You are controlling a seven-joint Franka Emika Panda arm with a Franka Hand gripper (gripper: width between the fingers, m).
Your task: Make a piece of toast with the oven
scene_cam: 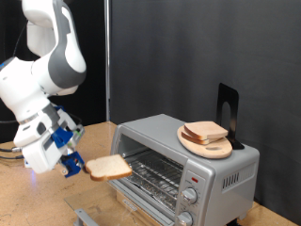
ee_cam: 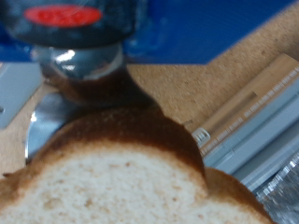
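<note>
My gripper (scene_cam: 77, 166) is shut on the handle of a metal spatula that carries a slice of pale bread with a tan crust (scene_cam: 109, 168) and holds it level in the air, just off the exterior view's left of the silver toaster oven (scene_cam: 188, 155). The oven door (scene_cam: 141, 200) hangs open and the wire rack (scene_cam: 155, 171) shows inside. In the wrist view the slice (ee_cam: 121, 182) fills the lower frame, close to the camera, with the spatula's metal blade under it. Two more slices (scene_cam: 205, 132) lie on a round wooden board (scene_cam: 205, 143) on top of the oven.
A black stand (scene_cam: 228, 108) rises behind the board on the oven's top. The oven's two knobs (scene_cam: 188, 196) and red light (scene_cam: 191, 176) face the front. The oven sits on a wooden table (scene_cam: 38, 202). A dark curtain hangs behind.
</note>
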